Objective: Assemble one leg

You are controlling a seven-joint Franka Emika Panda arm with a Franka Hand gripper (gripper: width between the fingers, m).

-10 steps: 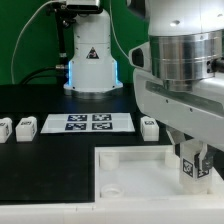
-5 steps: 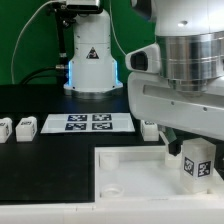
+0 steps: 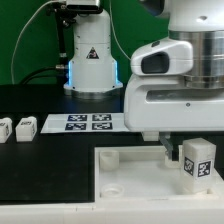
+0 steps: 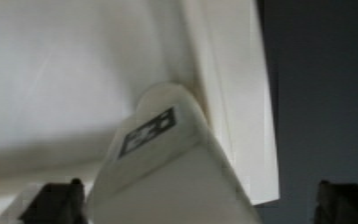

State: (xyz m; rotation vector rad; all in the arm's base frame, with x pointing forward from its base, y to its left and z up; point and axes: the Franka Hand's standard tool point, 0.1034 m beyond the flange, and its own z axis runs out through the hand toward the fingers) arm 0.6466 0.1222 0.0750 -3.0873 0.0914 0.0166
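Note:
One leg (image 3: 197, 161), a white post with a tag facing the camera, stands at the near corner of the large white tray-like piece (image 3: 130, 185) on the exterior view's right. My gripper (image 3: 192, 148) is straight above it with the leg between its jaws. In the wrist view the leg (image 4: 163, 160) runs between the two dark fingers (image 4: 60, 202), with a gap showing on each side, so my gripper (image 4: 197, 205) is open. Two more legs (image 3: 26, 126) lie at the exterior view's left.
The marker board (image 3: 88, 122) lies on the black table behind the tray-like piece. The arm's white base (image 3: 90, 60) stands at the back. In the wrist view the tray-like piece's rim (image 4: 229, 90) runs beside the leg, with dark table (image 4: 327, 80) beyond.
The wrist has turned above the leg and now hides a fourth leg behind it. The fingers have opened wider around the leg. The leg sits in about the same place, more exposed.

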